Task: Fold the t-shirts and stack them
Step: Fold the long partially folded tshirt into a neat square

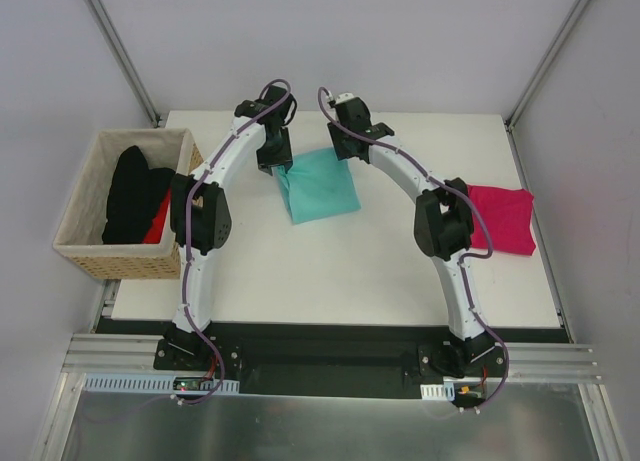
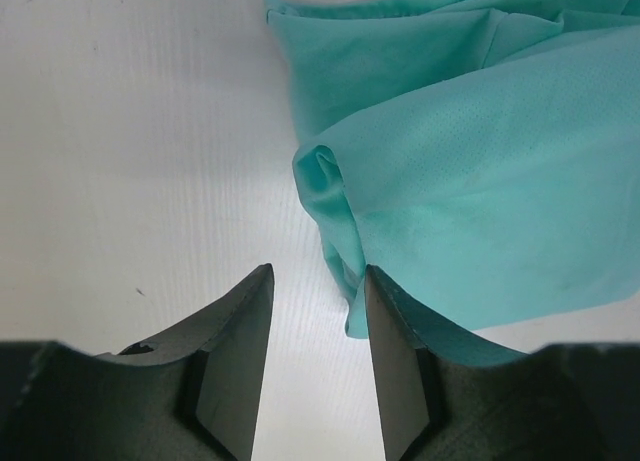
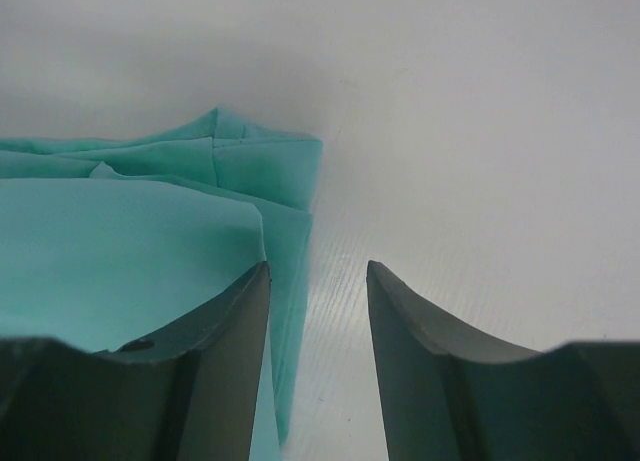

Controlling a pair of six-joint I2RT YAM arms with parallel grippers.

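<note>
A folded teal-green t-shirt (image 1: 320,186) lies on the white table (image 1: 330,271), towards the back middle. My left gripper (image 1: 274,161) stands at its left back corner, jaws open, with the teal cloth's left edge reaching in between them, beside the right finger. My right gripper (image 1: 346,146) is at the shirt's right back corner, also open. A strip of the teal edge (image 3: 120,261) shows beside its left finger, ungripped. A folded magenta-pink t-shirt (image 1: 505,219) lies at the table's right edge. Black t-shirts (image 1: 135,193) fill the basket.
A tan woven basket (image 1: 125,259) stands off the table's left edge, with a bit of red cloth (image 1: 158,224) among the black shirts. Grey walls and metal posts enclose the table at the back and sides.
</note>
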